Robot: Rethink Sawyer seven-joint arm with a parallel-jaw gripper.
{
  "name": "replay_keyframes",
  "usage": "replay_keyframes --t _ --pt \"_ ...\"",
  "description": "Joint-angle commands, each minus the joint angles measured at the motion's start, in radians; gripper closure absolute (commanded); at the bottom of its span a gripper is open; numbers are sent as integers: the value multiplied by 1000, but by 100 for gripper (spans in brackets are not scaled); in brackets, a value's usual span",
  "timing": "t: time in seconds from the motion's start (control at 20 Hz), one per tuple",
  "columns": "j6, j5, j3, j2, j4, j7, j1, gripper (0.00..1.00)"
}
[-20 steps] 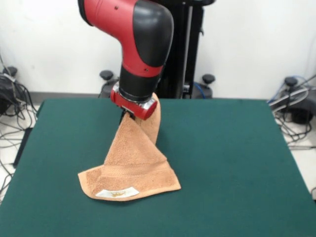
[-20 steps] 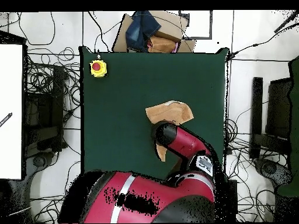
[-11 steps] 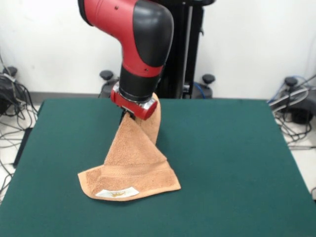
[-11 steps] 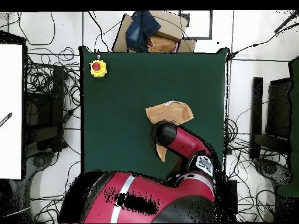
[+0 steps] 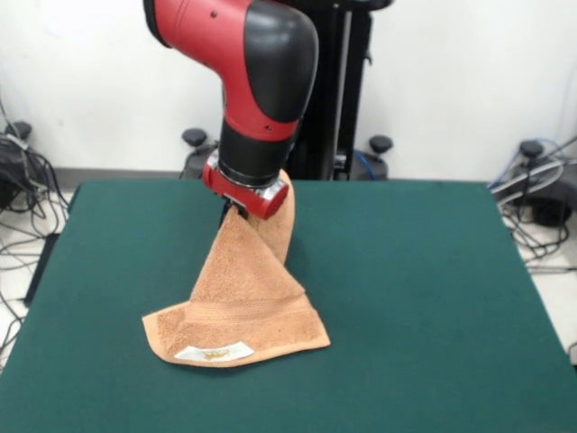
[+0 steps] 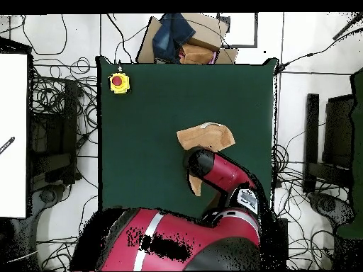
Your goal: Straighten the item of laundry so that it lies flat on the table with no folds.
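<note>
The towel (image 5: 242, 298) is tan-orange all over, a bit like peanut butter, with a fuzzy look. A woven band (image 5: 243, 313) of the same colour runs across it near the bottom edge. Below the band sits a small white label (image 5: 213, 353) with a little gold mark on it. The table (image 5: 415, 307) is dark green with no pattern. The robot arm (image 5: 257, 81) is bright red with shiny black parts. From above, a yellow box with a red button (image 6: 118, 82) sits on one corner of the green table.
</note>
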Motion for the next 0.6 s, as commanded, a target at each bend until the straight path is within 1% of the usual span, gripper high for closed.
replay_keyframes --t 0.05,0.45,0.5,0.6 --pt "-33 -11 76 -16 20 179 13 100" --pt "-50 -14 76 -16 23 180 13 100" --pt "-55 -15 76 -16 24 182 14 0" --pt "-58 -14 73 -16 23 184 17 0"
